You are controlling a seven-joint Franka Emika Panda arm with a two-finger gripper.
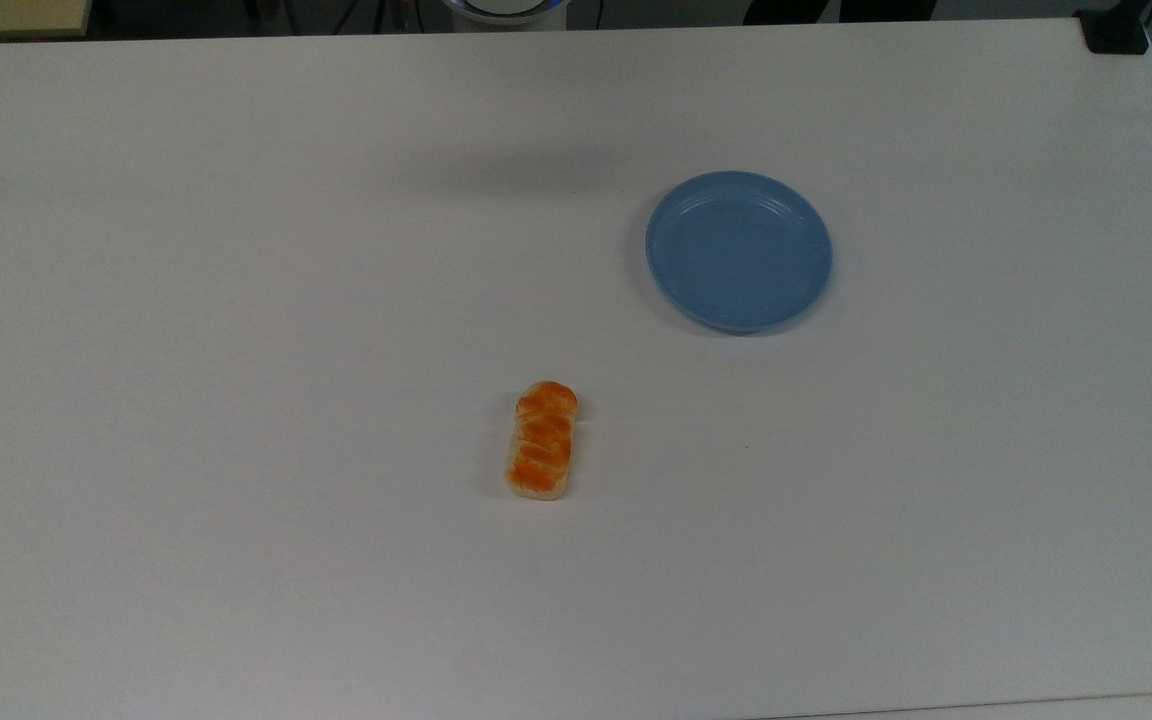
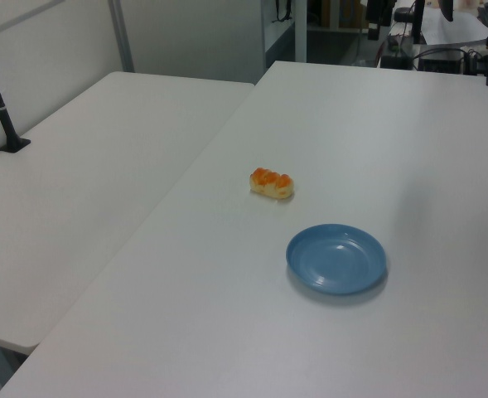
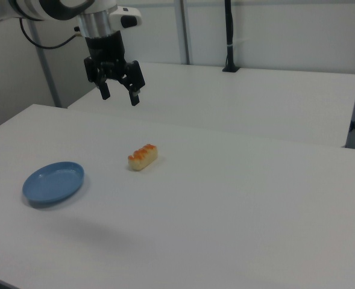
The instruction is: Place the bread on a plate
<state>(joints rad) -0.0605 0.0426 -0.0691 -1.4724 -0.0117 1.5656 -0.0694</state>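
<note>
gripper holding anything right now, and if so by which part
Nothing is held. The gripper hangs open and empty above the table; the bread lies on the table, apart from the plate.

One bread, one plate, one gripper.
A single bread (image 1: pixel 542 440) lay on the white surface (image 1: pixel 236 400), well apart from the one blue plate (image 1: pixel 738 250). One gripper (image 3: pixel 119 93) with two fingers (image 3: pixel 134 96) spread apart hung above the surface, beyond the bread in the right view.
</note>
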